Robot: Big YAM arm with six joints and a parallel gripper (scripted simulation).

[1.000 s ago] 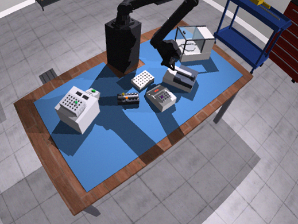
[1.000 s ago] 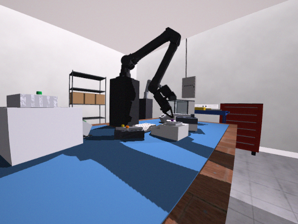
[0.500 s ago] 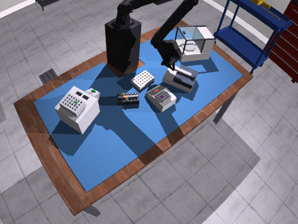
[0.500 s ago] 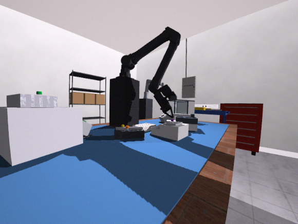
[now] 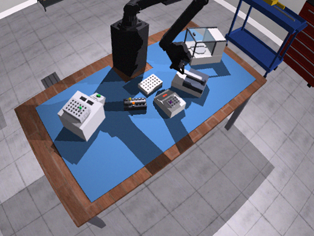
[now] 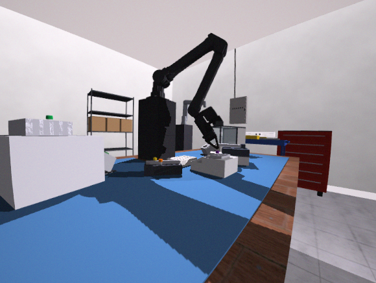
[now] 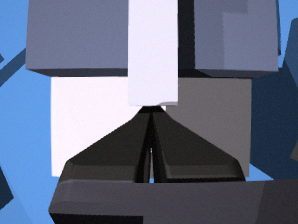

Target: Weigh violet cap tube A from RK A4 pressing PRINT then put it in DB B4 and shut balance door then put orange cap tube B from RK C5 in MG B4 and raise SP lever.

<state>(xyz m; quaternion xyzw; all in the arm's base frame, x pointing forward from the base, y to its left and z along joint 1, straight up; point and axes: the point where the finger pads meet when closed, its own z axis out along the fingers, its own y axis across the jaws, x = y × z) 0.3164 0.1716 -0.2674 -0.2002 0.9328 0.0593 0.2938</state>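
Observation:
My gripper is shut and empty. Its tips are at the near end of the SP's white lever, which lies along the dark top of the SP. Whether they touch cannot be told. The violet cap sits low in the dry block. The orange cap sits in the magnet block, beside a yellow cap. The balance has its top pane over the box. Its lamp cannot be made out.
The white tube rack stands between the arm's base and the dry block, with no caps showing. The mixer stands at the end of the mat away from the balance, with a green cap in it.

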